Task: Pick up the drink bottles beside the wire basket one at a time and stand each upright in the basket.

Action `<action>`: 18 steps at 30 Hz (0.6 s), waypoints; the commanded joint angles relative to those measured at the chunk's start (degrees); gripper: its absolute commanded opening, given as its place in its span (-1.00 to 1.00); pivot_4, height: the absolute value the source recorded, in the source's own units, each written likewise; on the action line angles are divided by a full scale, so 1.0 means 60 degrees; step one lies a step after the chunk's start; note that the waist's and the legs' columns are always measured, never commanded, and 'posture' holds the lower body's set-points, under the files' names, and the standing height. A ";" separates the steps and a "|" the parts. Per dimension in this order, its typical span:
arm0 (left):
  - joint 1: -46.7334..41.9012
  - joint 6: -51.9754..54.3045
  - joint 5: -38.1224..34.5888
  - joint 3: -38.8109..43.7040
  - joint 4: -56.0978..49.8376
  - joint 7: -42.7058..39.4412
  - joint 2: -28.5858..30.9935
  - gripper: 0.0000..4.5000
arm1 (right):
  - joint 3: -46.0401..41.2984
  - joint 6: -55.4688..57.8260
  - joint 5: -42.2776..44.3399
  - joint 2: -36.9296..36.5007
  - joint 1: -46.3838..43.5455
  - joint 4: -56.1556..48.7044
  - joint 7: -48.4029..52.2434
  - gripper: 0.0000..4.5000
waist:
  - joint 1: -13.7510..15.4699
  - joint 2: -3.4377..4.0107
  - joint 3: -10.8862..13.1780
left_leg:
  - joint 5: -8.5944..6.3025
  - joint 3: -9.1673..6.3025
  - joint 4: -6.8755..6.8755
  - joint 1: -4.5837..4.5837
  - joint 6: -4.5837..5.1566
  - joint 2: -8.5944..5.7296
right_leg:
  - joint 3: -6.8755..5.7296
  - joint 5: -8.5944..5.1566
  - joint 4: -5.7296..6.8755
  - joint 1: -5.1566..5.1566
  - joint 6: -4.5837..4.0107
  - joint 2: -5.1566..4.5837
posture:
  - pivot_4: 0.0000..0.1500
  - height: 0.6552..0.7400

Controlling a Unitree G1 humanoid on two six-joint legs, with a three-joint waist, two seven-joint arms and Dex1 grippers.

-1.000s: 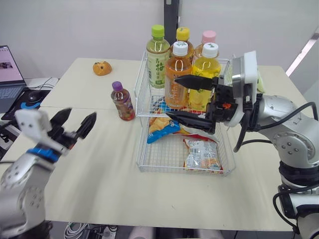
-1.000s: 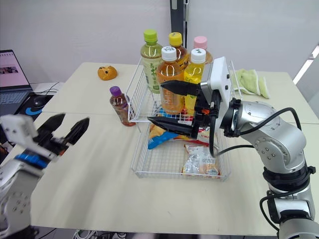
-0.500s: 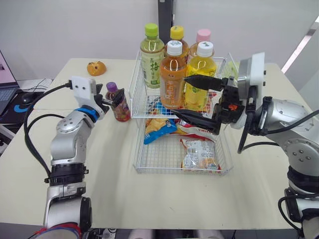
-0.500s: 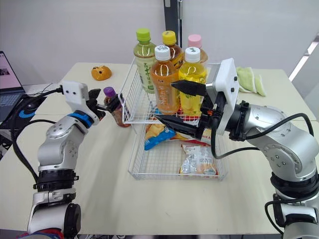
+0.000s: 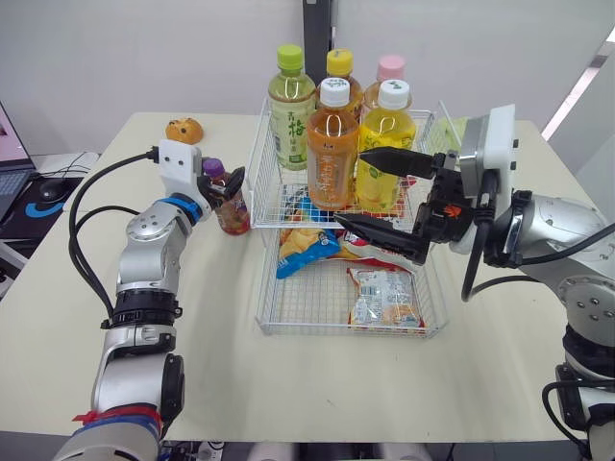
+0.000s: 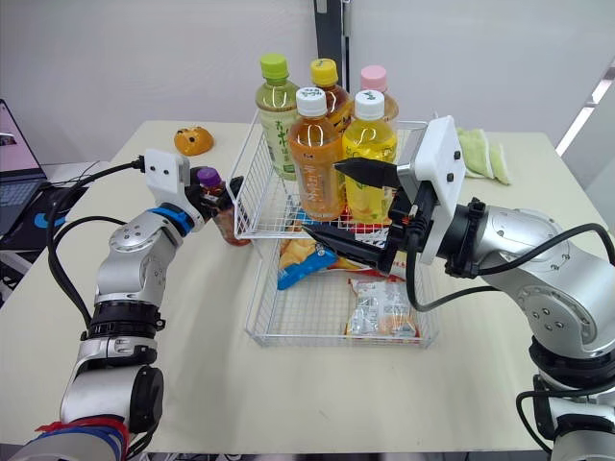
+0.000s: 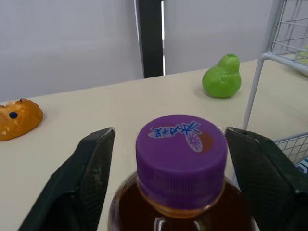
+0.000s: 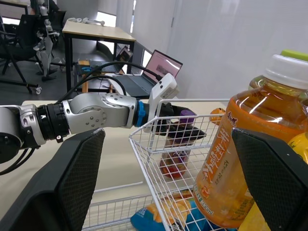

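Now that the left claw (image 5: pixel 222 182) has moved in from over the left middle of the worktop (image 5: pixel 211 327), it sits at the purple-capped bottle (image 5: pixel 233 213). That bottle stands upright on the worktop just beside the left wall of the wire basket (image 5: pixel 260 288). In the left wrist view its fingers (image 7: pixel 89 163) are spread to either side of the cap, with a gap showing only on the left, so nothing is gripped yet. The right claw (image 5: pixel 351 187) has barely shifted. It is spread wide and empty, in front of the five bottles (image 5: pixel 332 144) already standing on the basket's upper tier.

We judge the reach finished and the squeeze next. This looks like the last bottle outside the basket.

From the head, the left claw covers the bottle's neck. The wrist view cuts the bottle off below the shoulder, so we cannot tell how far down the fingers reach. Free room on the upper tier shows in front of the green-capped bottle and to the right of the standing bottles.
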 commanded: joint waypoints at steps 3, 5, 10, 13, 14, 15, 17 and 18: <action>0.0021 -0.0192 0.0027 0.0170 -0.0245 0.0055 0.0135 -0.08 | -0.0400 -0.0019 0.0206 -0.0134 0.0027 -0.0339 -0.0152 1.00 | 0.0000 0.0000 0.0000 | 0.0000 0.0000 0.0000 0.0002 0.0000 0.0000 | 0.0001 0.0000 0.0001 0.0001 0.0000 0.0000 | 1.00 1.00; 0.0128 -0.0133 0.0009 0.0181 -0.0348 0.0084 0.0138 -0.36 | -0.0413 -0.0024 0.0221 -0.0157 0.0039 -0.0342 -0.0159 1.00 | -0.0014 0.0000 0.0000 | 0.0000 0.0000 0.0000 0.0004 0.0000 0.0001 | 0.0001 0.0000 0.0002 0.0002 0.0000 0.0000 | 1.00 1.00; 0.0374 0.0049 -0.0109 0.0402 -0.0652 0.0216 0.0275 -0.38 | -0.0422 -0.0070 0.0263 -0.0157 -0.0012 -0.0263 -0.0123 1.00 | -0.0034 0.0000 0.0000 | 0.0000 0.0000 -0.0001 0.0004 0.0000 0.0002 | 0.0001 0.0000 0.0003 0.0001 0.0000 0.0000 | 1.00 1.00; 0.0463 0.0287 -0.0381 0.0651 -0.1002 -0.0026 0.0575 -0.38 | -0.0382 -0.0096 0.0273 -0.0161 -0.0050 -0.0197 -0.0056 1.00 | -0.0060 0.0000 0.0000 | 0.0000 0.0000 -0.0002 0.0004 0.0000 0.0002 | 0.0002 0.0000 0.0003 0.0000 0.0000 0.0000 | 1.00 1.00; 0.0430 0.0451 -0.0610 0.0731 -0.1212 -0.0246 0.0708 -0.38 | -0.0367 -0.0105 0.0272 -0.0167 -0.0054 -0.0187 -0.0022 1.00 | -0.0081 0.0000 0.0000 | 0.0000 0.0000 -0.0002 0.0005 0.0000 0.0003 | 0.0002 0.0000 0.0003 0.0000 0.0000 0.0001 | 1.00 1.00; 0.0350 0.0756 -0.0932 0.0817 -0.1455 -0.0538 0.0870 -0.38 | -0.0349 -0.0110 0.0275 -0.0165 -0.0057 -0.0173 0.0015 1.00 | -0.0093 0.0000 0.0000 | 0.0000 0.0000 -0.0004 0.0004 0.0000 0.0004 | 0.0002 0.0000 0.0003 -0.0002 0.0000 0.0001 | 1.00 1.00; 0.0036 0.1484 -0.1563 0.0959 -0.1922 -0.1333 0.1452 -0.38 | -0.0346 -0.0094 0.0330 -0.0151 -0.0074 -0.0169 0.0067 1.00 | -0.0111 -0.0006 0.0004 | 0.0000 0.0000 -0.0008 -0.0001 0.0000 0.0006 | 0.0001 0.0000 0.0004 -0.0012 0.0000 0.0003 | 1.00 1.00; -0.0183 0.1891 -0.1823 0.0997 -0.2076 -0.1840 0.1897 -0.38 | -0.0358 -0.0094 0.0357 -0.0151 -0.0086 -0.0179 0.0088 1.00 | -0.0108 -0.0008 0.0006 | 0.0000 0.0000 -0.0008 -0.0013 0.0000 0.0007 | 0.0000 0.0000 0.0005 -0.0024 0.0000 0.0004 | 1.00 1.00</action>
